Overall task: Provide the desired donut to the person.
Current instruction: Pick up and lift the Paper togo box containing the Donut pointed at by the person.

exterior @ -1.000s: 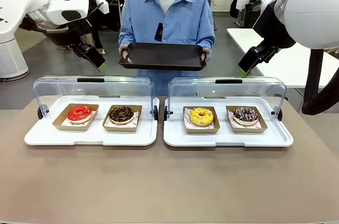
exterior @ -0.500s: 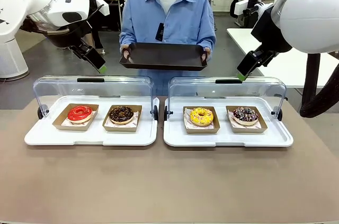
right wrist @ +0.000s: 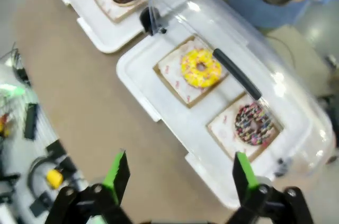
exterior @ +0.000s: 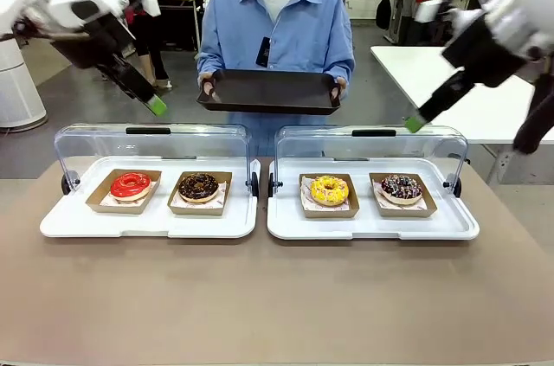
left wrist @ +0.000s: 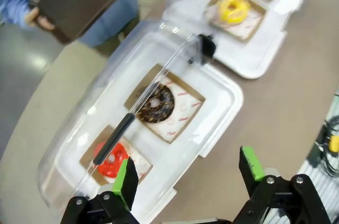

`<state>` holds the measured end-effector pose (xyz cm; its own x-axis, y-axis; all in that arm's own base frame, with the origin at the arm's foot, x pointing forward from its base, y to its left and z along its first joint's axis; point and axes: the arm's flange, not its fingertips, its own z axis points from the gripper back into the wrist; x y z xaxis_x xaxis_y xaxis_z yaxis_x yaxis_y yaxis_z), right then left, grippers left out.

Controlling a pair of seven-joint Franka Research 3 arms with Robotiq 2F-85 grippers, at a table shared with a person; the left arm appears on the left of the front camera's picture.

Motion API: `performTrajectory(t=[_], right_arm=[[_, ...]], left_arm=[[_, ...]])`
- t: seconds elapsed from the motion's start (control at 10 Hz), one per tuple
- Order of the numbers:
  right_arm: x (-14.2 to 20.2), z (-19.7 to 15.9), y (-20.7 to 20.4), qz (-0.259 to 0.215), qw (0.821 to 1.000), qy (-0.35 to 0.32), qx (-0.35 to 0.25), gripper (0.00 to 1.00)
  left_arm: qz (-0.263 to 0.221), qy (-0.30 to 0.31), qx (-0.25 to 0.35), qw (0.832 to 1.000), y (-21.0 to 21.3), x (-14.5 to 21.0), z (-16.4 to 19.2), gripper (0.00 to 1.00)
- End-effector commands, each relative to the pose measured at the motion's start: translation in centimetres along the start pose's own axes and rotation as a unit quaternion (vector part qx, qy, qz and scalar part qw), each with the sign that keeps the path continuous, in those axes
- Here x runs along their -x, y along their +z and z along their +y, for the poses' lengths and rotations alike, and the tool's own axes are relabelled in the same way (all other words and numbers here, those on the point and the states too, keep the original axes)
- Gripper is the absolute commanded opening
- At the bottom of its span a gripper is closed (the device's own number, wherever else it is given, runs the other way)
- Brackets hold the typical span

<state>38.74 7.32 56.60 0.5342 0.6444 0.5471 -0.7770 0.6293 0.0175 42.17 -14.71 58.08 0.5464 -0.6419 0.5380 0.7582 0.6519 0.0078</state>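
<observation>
At the far left, above the table point(exterior: 260, 297), my left claw point(exterior: 157, 106) hangs in the air, angled down toward the left case point(exterior: 52, 226). In its wrist view the left claw point(left wrist: 188, 168) stands wide open, green pads apart, nothing between them.

The left case is a white tray with a clear domed lid point(exterior: 147, 148) carrying a black handle; I cannot tell whether that lid is fully open. Inside, two brown cardboard trays sit side by side. The left one holds the red-glazed donut point(exterior: 130, 184); the right one holds the chocolate donut point(exterior: 199, 186).

At the far side, centre, the person point(exterior: 275, 28) stands facing the table, in a light blue shirt. Both hands grip a black tray point(exterior: 268, 92) by its ends, held level at waist height, behind the two cases. Its top surface is visible to me.

The right case point(exterior: 459, 227) lies just beside the left one, of the same build. Its left cardboard tray holds the yellow donut point(exterior: 329, 189); its right one holds the sprinkled donut point(exterior: 401, 187).

At the far right, my right claw point(exterior: 415, 123) hangs above the back edge of the right case, apart from it. In its wrist view the right claw point(right wrist: 180, 173) is likewise wide open and holds nothing.

All four donuts rest in their cases, untouched by either claw.
</observation>
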Motion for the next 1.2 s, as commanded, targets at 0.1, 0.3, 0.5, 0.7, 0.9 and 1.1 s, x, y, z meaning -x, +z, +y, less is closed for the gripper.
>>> performTrajectory(t=[0.1, 0.3, 0.5, 0.7, 0.9, 1.1], right_arm=[[4.9, -6.9, 3.3, -0.046, 0.986, 0.082, -0.139, 1.00], [9.6, -10.3, 5.1, -0.131, 0.972, 0.094, -0.172, 1.00], [13.1, -12.2, 6.1, -0.180, 0.960, 0.111, -0.184, 1.00], [15.8, -13.7, 6.7, -0.217, 0.953, 0.090, -0.193, 1.00], [17.6, -14.6, 6.5, -0.236, 0.948, 0.075, -0.201, 1.00], [19.7, -15.4, 6.1, -0.258, 0.943, 0.052, -0.205, 1.00]], left_arm=[[-0.006, -0.032, 0.123, 0.992, 2.9, 1.5, 5.9, 1.00], [-0.036, -0.052, 0.163, 0.985, 4.2, 3.9, 8.9, 1.00], [-0.096, -0.092, 0.206, 0.969, 5.5, 6.1, 11.3, 1.00], [-0.181, -0.129, 0.256, 0.941, 6.0, 8.9, 13.0, 1.00], [-0.226, -0.162, 0.270, 0.922, 5.4, 11.0, 14.5, 1.00], [-0.245, -0.183, 0.248, 0.919, 4.7, 13.2, 15.9, 1.00]])
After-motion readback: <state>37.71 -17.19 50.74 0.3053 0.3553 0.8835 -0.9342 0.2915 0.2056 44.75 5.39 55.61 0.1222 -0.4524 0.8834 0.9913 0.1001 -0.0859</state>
